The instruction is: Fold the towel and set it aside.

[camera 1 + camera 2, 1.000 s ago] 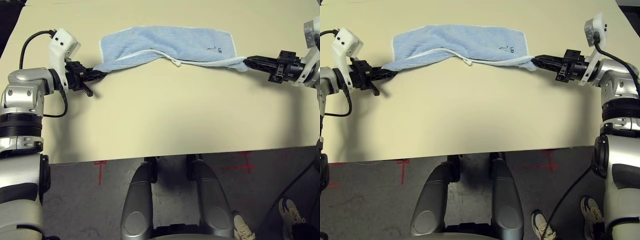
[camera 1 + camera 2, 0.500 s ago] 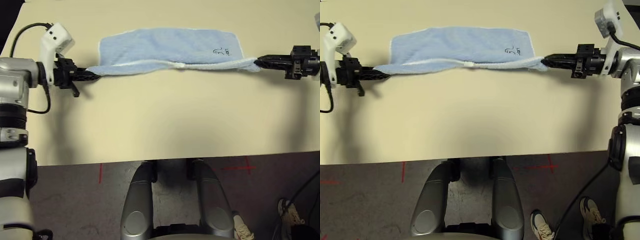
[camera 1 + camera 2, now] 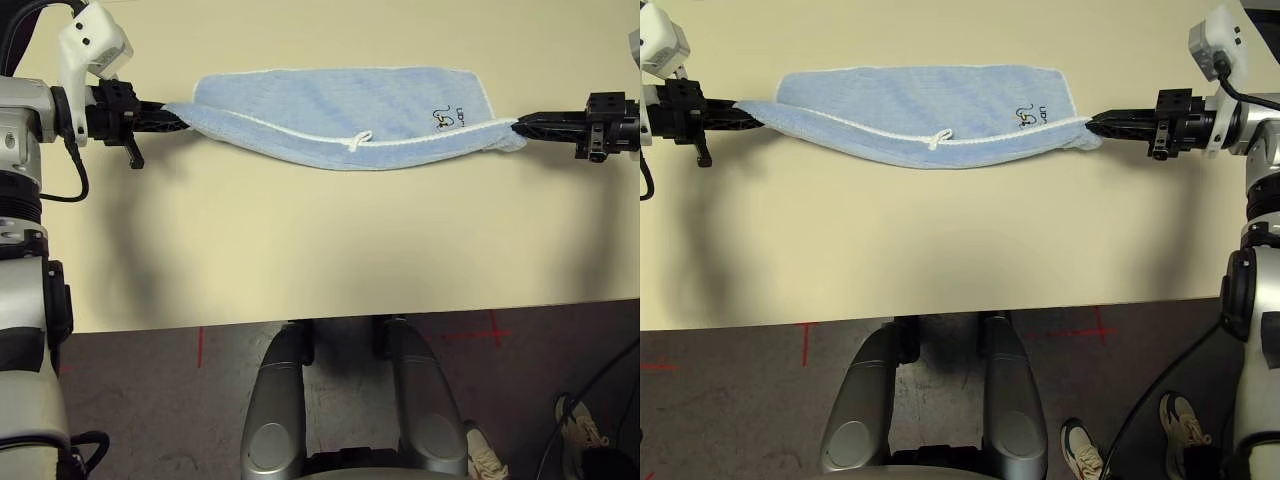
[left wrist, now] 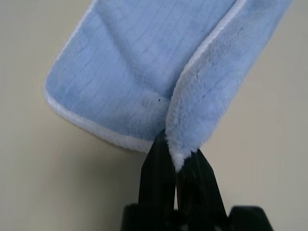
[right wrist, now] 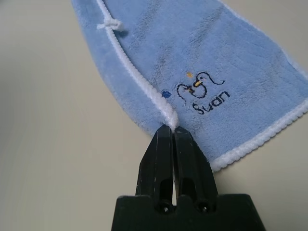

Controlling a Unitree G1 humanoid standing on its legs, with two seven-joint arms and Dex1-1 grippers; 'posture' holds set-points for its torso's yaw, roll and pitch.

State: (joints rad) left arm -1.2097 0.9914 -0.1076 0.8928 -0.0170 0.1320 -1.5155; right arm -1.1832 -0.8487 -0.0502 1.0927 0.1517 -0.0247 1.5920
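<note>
Holding the towel [image 3: 345, 110] by two corners, I keep it stretched out over the tan table [image 3: 330, 250]. Closest to me is bare table top. Past that hangs the near edge of the towel, with its white border and a little knot of thread [image 3: 355, 141] in the middle. That edge droops down in a soft curve between my two claws. Farther back, the rest of the blue cloth lies flat on the table, with a small swan picture [image 5: 199, 91] near my right side.

My left claw [image 4: 176, 161] is squeezed tight on the left corner. My right claw [image 5: 172, 137] is squeezed tight on the right corner, pinching just the white border.

I think I am about to fold the near edge over the far edge. Some things could go wrong. Each claw only has a tiny bit of cloth, so a hard tug could pull a corner free. If one claw goes faster than the other, the fold will come out crooked. The floppy middle could also drag on the table and bunch up.
</note>
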